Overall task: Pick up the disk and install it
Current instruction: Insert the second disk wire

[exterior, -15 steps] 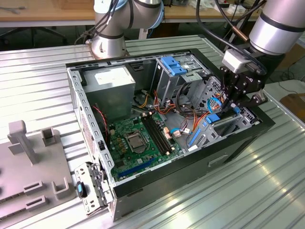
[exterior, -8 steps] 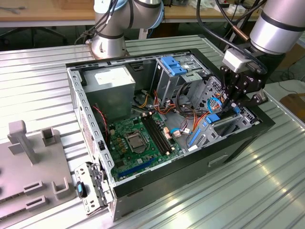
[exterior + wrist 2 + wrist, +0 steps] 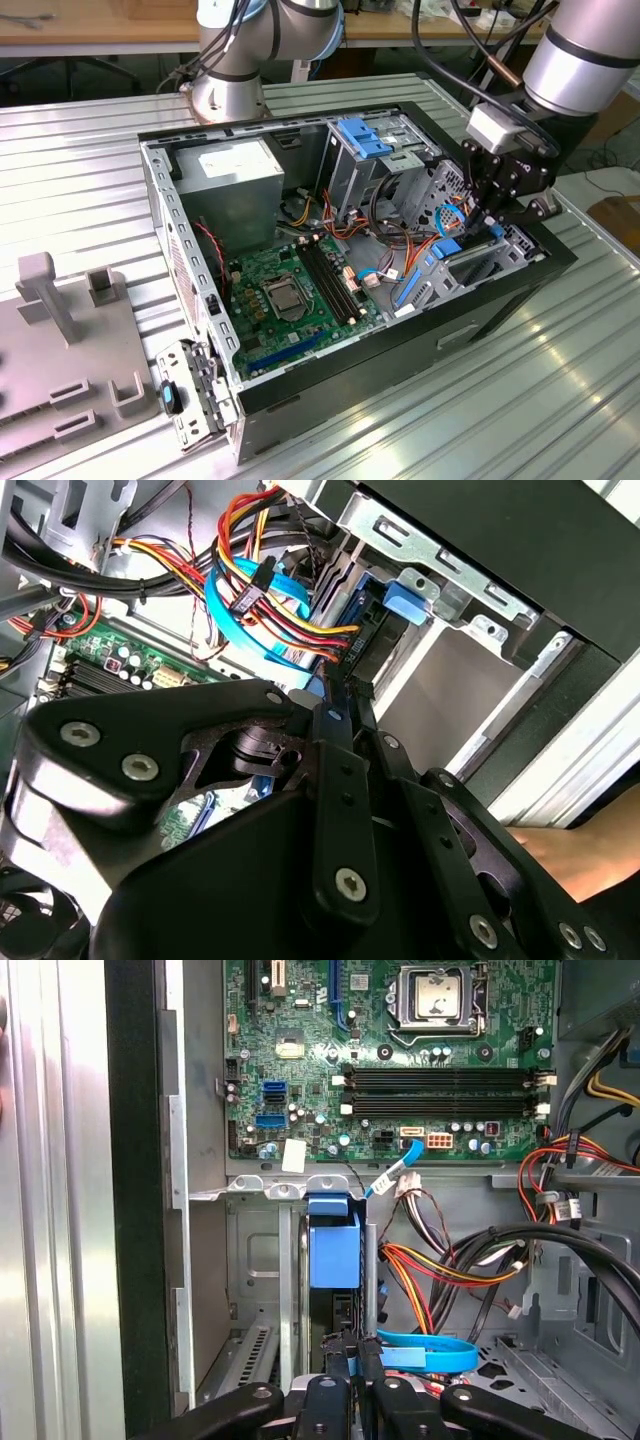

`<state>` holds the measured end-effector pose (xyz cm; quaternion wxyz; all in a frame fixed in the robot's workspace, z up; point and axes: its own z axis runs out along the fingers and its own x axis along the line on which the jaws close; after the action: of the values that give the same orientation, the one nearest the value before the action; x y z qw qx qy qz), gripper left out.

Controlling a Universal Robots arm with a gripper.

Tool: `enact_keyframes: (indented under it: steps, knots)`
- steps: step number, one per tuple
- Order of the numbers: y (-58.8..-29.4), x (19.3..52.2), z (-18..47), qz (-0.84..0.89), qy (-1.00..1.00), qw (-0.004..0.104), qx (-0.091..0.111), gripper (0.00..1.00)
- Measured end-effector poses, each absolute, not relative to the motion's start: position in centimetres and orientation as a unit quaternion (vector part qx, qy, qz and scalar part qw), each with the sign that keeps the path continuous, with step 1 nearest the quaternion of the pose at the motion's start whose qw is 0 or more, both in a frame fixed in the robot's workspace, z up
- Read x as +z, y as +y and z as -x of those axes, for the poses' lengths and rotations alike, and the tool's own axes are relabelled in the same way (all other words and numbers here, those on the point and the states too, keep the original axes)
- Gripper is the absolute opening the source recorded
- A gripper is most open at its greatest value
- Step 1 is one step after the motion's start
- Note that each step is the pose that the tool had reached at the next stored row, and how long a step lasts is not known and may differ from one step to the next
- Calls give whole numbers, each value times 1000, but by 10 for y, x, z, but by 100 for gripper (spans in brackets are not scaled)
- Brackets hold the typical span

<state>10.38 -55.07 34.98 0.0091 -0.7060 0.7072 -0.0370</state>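
The gripper (image 3: 497, 222) hangs inside the open computer case (image 3: 300, 385), down at the end of the case nearest the exterior view's right, its black linkage poised over the drive bay there. In the first wrist view the fingers (image 3: 345, 1365) stand close together, almost closed, pinching the thin upper edge of the disk (image 3: 333, 1250), which stands on edge directly beyond them. Its blue plastic bracket shows as a bright block just ahead of the fingertips, with the dark body of the drive running back toward the gripper. So the disk is right at the fingertips, held and lined up with the bay slot, sitting against the silver bay wall (image 3: 250, 1260) beside the case's side panel.

In the second wrist view the gripper (image 3: 338, 695) again shows its narrow tips drawn in tight, and a blue tab (image 3: 405, 598) sits just past them under the silver bay rail. A light blue data cable (image 3: 425, 1352) loops just beside the gripper, and a bundle of red, yellow and orange wires (image 3: 265, 580) runs close by. The green motherboard (image 3: 290, 290) lies flat on the case floor beyond the disk, well clear of the fingers. The grey power supply (image 3: 235, 185) sits at the far corner of the case, and the case rests on the ribbed metal worktop (image 3: 560, 400).
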Motion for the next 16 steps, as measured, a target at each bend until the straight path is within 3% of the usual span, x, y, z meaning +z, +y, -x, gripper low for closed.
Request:
enact_keyframes:
  steps: [16]
  knots:
    - [-551, 346, -104, 706, 707, 9, -37, 16]
